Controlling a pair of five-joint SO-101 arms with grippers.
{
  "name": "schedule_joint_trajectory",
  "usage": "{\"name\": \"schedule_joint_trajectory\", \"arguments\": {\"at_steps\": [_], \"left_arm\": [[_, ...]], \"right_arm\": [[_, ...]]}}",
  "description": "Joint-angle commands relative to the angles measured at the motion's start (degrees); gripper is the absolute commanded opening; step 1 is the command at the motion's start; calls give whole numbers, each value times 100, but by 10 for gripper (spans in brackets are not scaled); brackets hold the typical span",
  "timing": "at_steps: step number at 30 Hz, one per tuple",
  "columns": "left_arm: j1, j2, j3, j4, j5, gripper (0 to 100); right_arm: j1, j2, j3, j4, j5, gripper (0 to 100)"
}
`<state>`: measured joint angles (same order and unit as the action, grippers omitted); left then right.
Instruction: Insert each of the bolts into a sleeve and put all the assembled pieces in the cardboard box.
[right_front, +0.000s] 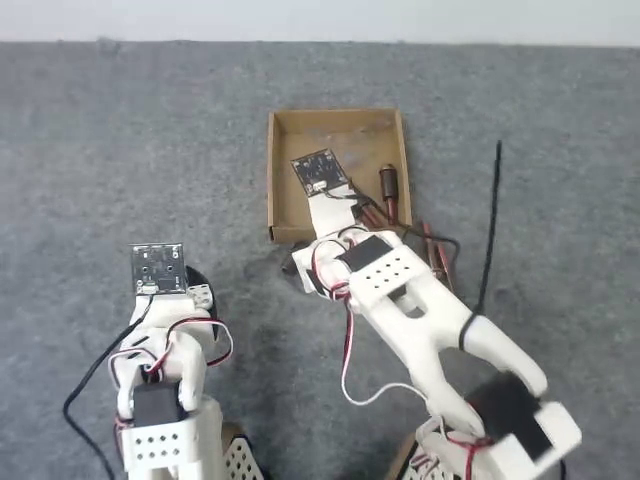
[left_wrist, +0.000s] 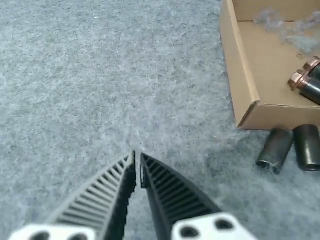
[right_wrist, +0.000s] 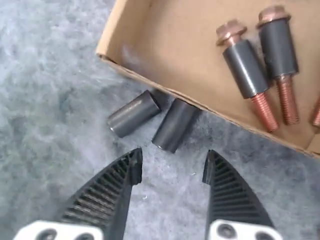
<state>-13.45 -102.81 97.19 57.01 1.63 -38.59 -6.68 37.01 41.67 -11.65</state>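
From above, the right arm (right_front: 400, 290) lies across the near wall of the cardboard box (right_front: 271, 180) and covers whatever sits under it. Some copper shafts (right_front: 435, 255) stick out beside the arm, just outside the box's near corner; how many there are, and whether they carry sleeves, cannot be told. One bolt with a dark sleeve (right_front: 388, 186) shows against the box's wall. In the right wrist view two assembled pieces (right_wrist: 246, 70) (right_wrist: 278, 47) lie side by side on the box floor, each a dark sleeve on a copper bolt, and a third threaded shaft (right_wrist: 316, 112) is cut off at the picture's edge. Two empty sleeves (right_wrist: 134, 114) (right_wrist: 174, 125) lie on the grey carpet (right_wrist: 45, 100), just beside each other and close against the outside of the box wall. The right gripper (right_wrist: 173, 165) hovers near them with its jaws spread apart and nothing between them. The left gripper (left_wrist: 138, 159) is over bare carpet, well apart from the box, with its jaws pressed together and holding nothing.
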Motion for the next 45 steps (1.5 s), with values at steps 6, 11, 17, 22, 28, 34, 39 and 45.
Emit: {"name": "schedule_joint_trajectory", "arguments": {"at_steps": [6,11,17,22,28,34,39,45], "left_arm": [[-26,-105,-66,-132,-53,11],[-26,-105,-66,-132,-53,11],[-26,-105,-66,-132,-53,11],[-26,-105,-66,-132,-53,11],[-26,-105,-66,-132,-53,11],[-26,-105,-66,-132,-53,11],[-35,-105,-66,-132,-53,11],[-35,-105,-66,-132,-53,11]], "right_arm": [[110,725,-800,-136,-97,180],[163,1305,-1222,-119,-97,180],[180,1684,-1495,-110,-70,152],[180,1692,-1521,-110,237,6],[321,1455,-1530,549,431,7],[919,400,-1380,1675,422,7],[1508,-725,-431,1763,492,7],[2281,-2158,1002,1780,1134,7]]}}
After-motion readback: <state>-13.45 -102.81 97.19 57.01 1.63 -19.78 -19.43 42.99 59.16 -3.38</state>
